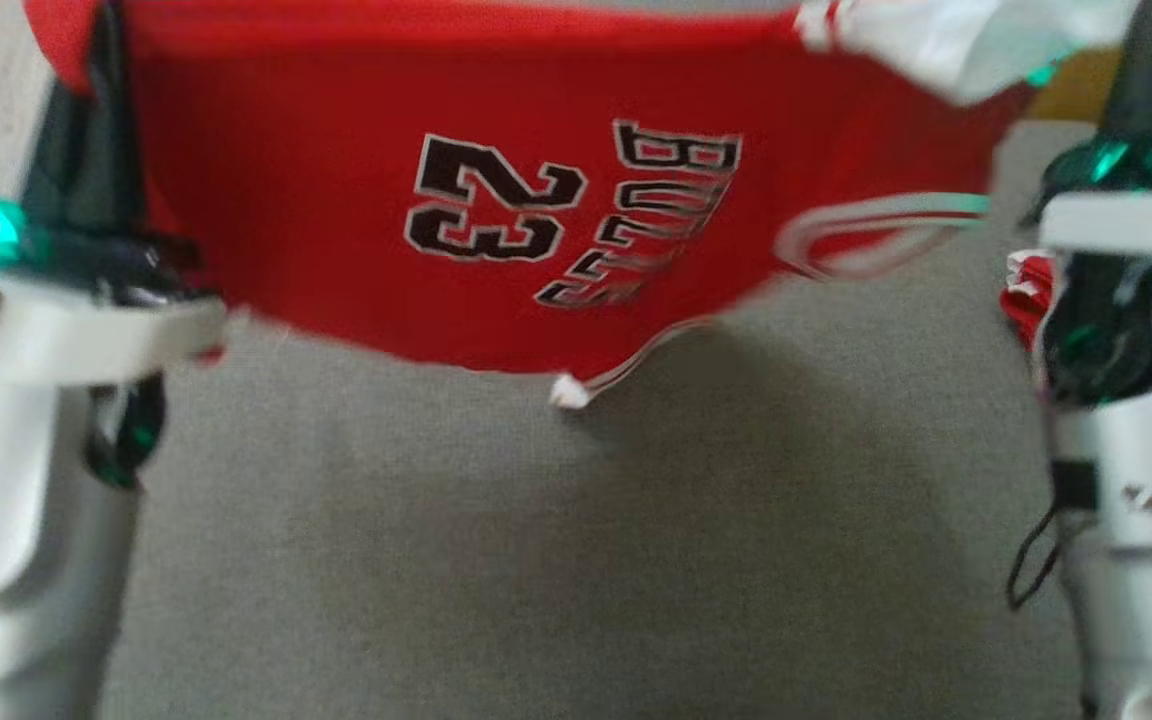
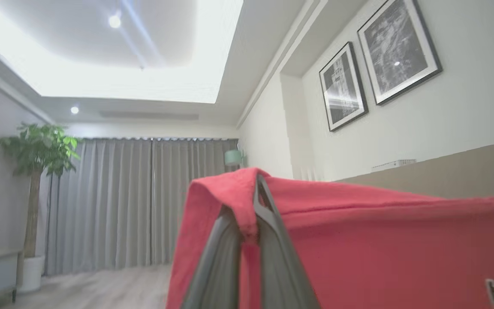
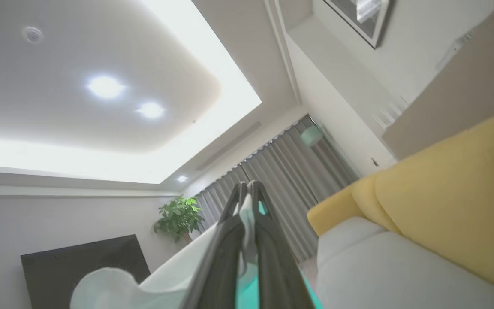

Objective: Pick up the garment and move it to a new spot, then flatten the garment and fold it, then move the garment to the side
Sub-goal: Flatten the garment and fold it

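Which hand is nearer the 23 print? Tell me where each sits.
Left. The left hand pinches the jersey up-left of the 23 print; the right hand holds its pale corner, beyond the BULLS lettering.

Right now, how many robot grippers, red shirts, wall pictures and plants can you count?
grippers: 2, the left gripper and the right gripper
red jersey: 1
framed pictures: 2
potted plant: 1
total: 6
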`<state>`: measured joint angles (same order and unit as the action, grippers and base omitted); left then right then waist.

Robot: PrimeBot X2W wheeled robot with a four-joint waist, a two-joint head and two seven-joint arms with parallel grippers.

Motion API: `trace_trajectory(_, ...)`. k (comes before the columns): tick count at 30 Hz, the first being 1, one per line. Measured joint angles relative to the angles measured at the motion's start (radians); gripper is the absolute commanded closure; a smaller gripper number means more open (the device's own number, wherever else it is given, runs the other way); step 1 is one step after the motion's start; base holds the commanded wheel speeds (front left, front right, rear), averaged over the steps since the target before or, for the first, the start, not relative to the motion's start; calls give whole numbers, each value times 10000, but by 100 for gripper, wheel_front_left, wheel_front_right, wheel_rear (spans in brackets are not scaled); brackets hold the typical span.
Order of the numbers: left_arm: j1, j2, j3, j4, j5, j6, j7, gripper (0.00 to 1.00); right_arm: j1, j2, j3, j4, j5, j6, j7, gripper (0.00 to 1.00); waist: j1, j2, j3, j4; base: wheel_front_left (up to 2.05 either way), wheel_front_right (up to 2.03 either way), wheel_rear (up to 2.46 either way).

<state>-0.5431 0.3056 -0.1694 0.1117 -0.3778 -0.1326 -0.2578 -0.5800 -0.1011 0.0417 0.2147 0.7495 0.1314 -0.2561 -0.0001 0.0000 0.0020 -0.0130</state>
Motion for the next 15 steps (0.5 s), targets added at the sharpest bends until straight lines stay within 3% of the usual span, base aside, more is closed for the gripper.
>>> trace_trajectory(6, -1041, 842, -569, 355, -531, 0, 268, 100, -1383, -366, -19, -63, 267, 0, 391, 100, 0, 0, 71, 127, 0, 0, 0)
trace_trajectory(15, -2693, 443, -575, 2543, -932, 113, 700, 100, -3926, -278, 52, 1962, -1755, 0, 414, 100, 4, 0, 1491, 148, 0, 0, 0)
